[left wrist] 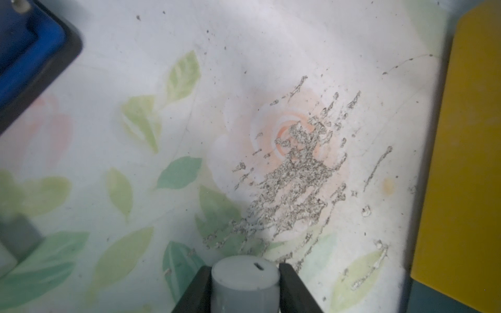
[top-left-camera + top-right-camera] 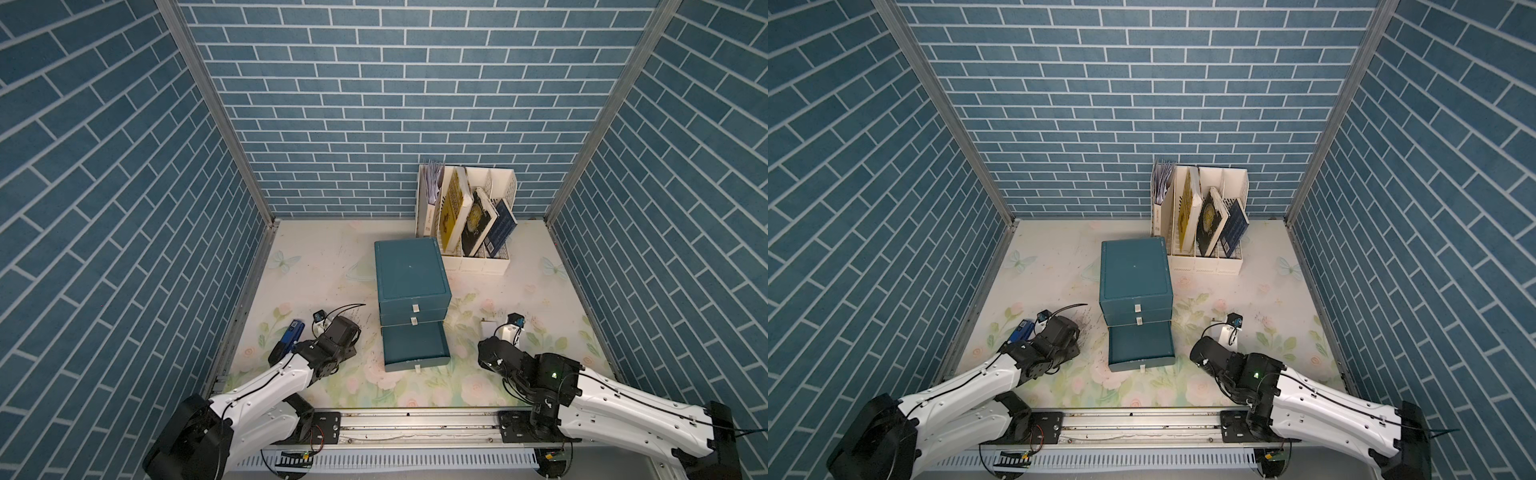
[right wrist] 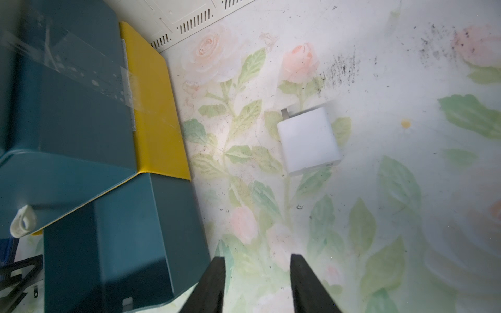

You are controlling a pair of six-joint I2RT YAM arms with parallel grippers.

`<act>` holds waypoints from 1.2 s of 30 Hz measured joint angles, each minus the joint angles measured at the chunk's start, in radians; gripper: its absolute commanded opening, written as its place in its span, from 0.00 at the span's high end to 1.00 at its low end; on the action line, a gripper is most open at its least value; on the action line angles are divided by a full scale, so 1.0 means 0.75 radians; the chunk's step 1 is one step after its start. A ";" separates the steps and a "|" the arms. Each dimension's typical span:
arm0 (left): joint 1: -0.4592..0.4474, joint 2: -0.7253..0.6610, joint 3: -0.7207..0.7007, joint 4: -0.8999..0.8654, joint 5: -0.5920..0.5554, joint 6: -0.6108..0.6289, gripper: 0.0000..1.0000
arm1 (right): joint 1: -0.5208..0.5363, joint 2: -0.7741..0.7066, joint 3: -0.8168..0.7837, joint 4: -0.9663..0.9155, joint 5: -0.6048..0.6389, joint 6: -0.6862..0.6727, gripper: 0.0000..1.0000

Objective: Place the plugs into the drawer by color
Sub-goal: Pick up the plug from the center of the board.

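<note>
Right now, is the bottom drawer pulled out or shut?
Pulled out: in both top views the bottom drawer juts forward of the cabinet front, interior exposed.

No text can be read: print on the book covers (image 2: 451, 212) and a faint mark on the white plug (image 3: 309, 141) stay illegible.

White-shelled arms (image 2: 631, 419), black joints (image 2: 332, 353) and bases (image 2: 187, 440), thin black cables (image 2: 623, 393), green light (image 2: 553, 375), black claw fingers (image 3: 211, 287).
</note>
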 measured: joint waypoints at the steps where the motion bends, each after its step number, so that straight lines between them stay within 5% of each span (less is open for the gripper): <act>1: 0.000 -0.001 0.000 0.003 0.003 0.001 0.71 | 0.000 0.002 0.002 0.001 0.002 0.000 0.57; 9: 0.000 -0.048 0.011 -0.029 0.027 0.013 0.99 | 0.000 0.006 0.024 -0.001 0.010 -0.001 0.57; 15: -0.065 -0.154 0.168 -0.142 -0.003 0.032 1.00 | 0.000 0.006 0.042 -0.015 0.024 -0.001 0.56; 21: -0.354 -0.200 0.378 -0.171 -0.128 0.031 1.00 | -0.008 0.021 0.109 -0.036 0.069 -0.006 0.53; 27: -0.666 -0.073 0.477 -0.163 -0.295 0.036 1.00 | -0.025 0.053 0.157 -0.052 0.098 -0.016 0.51; 36: -0.781 0.158 0.478 -0.077 -0.320 0.112 1.00 | -0.035 0.033 0.153 -0.072 0.094 -0.031 0.50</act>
